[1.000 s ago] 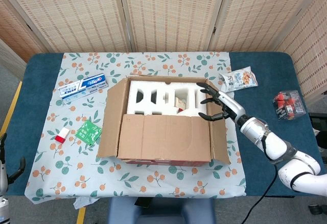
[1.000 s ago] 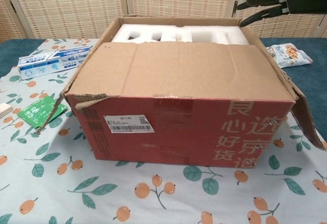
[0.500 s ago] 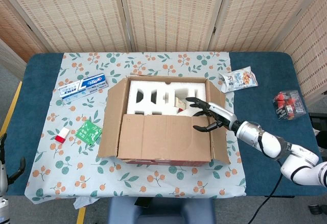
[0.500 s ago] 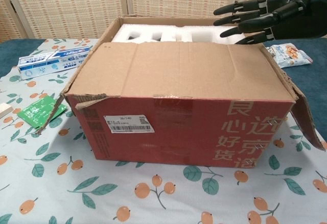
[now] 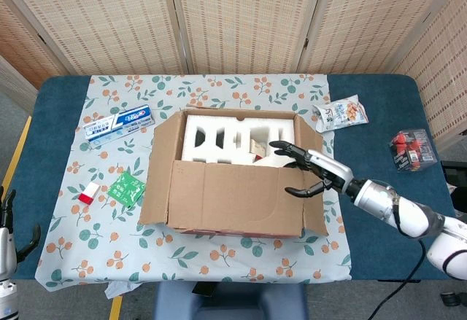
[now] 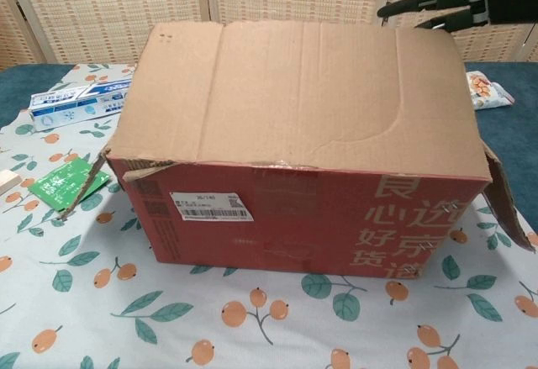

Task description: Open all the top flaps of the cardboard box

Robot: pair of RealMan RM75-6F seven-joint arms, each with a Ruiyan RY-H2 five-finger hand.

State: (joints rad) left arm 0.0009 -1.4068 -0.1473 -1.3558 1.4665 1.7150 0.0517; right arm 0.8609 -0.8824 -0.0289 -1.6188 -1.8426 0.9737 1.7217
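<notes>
Lifting the near flap point(image 5: 237, 192) of the brown-and-red cardboard box point(image 6: 303, 209) at mid-table.
Right hand point(image 5: 306, 170), fingers spread, holding nothing, sits under its right edge; side flaps are folded out, this one remains.

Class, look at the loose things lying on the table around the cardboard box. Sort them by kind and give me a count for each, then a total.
Toothpaste box: 1
Green packet: 1
Small white and red block: 1
Snack bag: 1
Clear pack with red contents: 1
Total: 5
</notes>
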